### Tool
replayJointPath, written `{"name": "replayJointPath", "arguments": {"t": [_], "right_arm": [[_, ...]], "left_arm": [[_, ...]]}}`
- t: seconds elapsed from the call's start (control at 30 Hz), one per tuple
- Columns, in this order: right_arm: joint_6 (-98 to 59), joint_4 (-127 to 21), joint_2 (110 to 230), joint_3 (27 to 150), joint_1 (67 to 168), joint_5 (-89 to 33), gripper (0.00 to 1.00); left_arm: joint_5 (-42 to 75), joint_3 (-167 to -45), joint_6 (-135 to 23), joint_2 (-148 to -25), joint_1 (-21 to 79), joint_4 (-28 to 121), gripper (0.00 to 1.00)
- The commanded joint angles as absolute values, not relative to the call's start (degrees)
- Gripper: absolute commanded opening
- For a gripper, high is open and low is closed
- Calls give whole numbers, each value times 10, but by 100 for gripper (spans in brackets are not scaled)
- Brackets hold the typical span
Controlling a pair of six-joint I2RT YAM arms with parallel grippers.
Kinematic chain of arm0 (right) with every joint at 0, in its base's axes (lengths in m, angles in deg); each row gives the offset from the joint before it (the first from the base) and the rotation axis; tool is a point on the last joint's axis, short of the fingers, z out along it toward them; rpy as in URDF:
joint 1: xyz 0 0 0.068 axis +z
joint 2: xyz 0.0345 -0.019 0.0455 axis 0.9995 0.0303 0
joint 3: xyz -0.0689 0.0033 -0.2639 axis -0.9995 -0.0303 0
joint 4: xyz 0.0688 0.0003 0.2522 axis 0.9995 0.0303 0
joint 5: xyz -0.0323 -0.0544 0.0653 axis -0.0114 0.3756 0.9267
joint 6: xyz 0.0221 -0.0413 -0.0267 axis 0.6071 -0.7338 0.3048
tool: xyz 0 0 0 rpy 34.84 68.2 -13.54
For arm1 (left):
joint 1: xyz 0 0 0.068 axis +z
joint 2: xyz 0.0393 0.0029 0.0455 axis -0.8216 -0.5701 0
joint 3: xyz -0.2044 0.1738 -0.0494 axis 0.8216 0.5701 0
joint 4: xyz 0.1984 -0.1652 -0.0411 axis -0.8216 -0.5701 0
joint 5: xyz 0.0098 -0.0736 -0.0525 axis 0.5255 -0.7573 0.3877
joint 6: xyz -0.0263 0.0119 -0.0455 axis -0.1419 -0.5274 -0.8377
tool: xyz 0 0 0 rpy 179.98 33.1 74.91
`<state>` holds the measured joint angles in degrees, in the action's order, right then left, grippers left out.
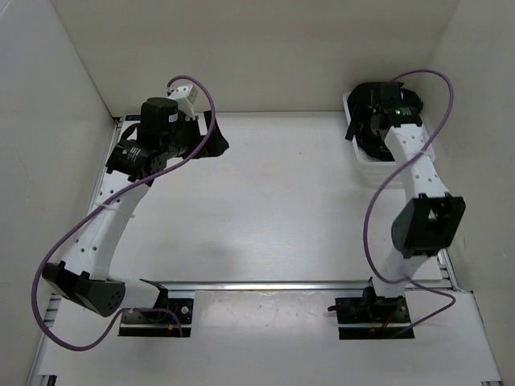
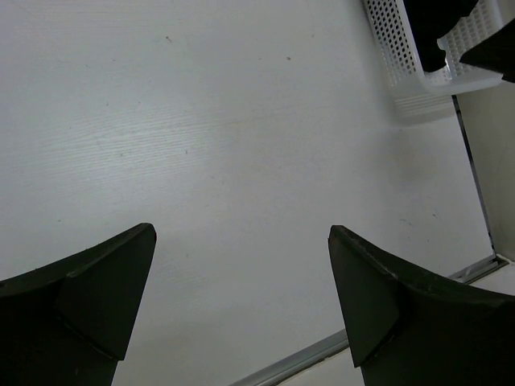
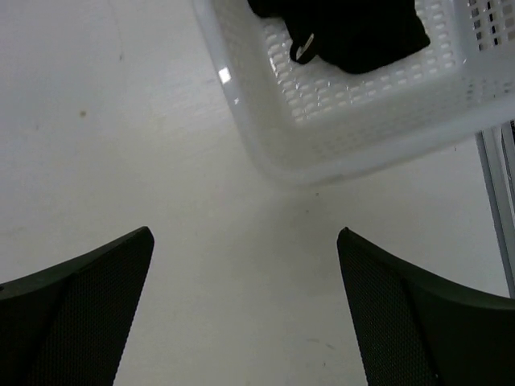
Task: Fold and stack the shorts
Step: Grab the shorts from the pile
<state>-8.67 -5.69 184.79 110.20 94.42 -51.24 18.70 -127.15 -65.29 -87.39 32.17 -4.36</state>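
Note:
Black shorts (image 3: 354,28) lie bunched in a white perforated basket (image 3: 338,145) at the table's far right. In the left wrist view the shorts (image 2: 430,24) show as a dark mass inside the basket (image 2: 398,56). My right gripper (image 3: 245,234) is open and empty, hovering over bare table just beside the basket's near wall. In the top view it (image 1: 354,125) sits at the basket's (image 1: 366,162) left edge, and the arm hides most of the basket's contents. My left gripper (image 2: 241,232) is open and empty over bare table at the far left (image 1: 216,143).
White walls close in the table at the back and on both sides. A metal rail (image 1: 282,285) runs across the near side and another (image 3: 499,185) along the right edge by the basket. Purple cables loop from both arms.

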Motion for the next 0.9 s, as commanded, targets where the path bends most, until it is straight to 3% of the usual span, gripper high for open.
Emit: {"name": "replayJointPath", "arguments": {"t": [0.0, 0.27, 0.47, 0.57, 0.63, 0.73, 0.83, 0.87], "right_arm": [[-68, -39, 1957, 1205, 906, -476, 99], [-40, -37, 2181, 1434, 834, -483, 99], [-23, -60, 2322, 1576, 785, -436, 93], [-18, -84, 2352, 1594, 785, -434, 88], [-3, -137, 2353, 1544, 785, -434, 85], [3, -166, 2345, 1520, 785, -427, 75], [9, -166, 2351, 1520, 785, -409, 50], [10, -166, 2344, 1520, 785, -402, 34]], "left_arm": [[171, -1269, -661, -873, 327, -45, 100], [139, -1288, -649, -941, 354, -57, 100], [149, -1316, -620, -996, 367, -62, 100], [149, -1349, -614, -1032, 378, -62, 100], [149, -1376, -609, -1049, 385, -75, 100], [149, -1394, -603, -1073, 390, -82, 100], [144, -1399, -603, -1087, 390, -82, 100], [138, -1405, -603, -1093, 390, -82, 100]]}}
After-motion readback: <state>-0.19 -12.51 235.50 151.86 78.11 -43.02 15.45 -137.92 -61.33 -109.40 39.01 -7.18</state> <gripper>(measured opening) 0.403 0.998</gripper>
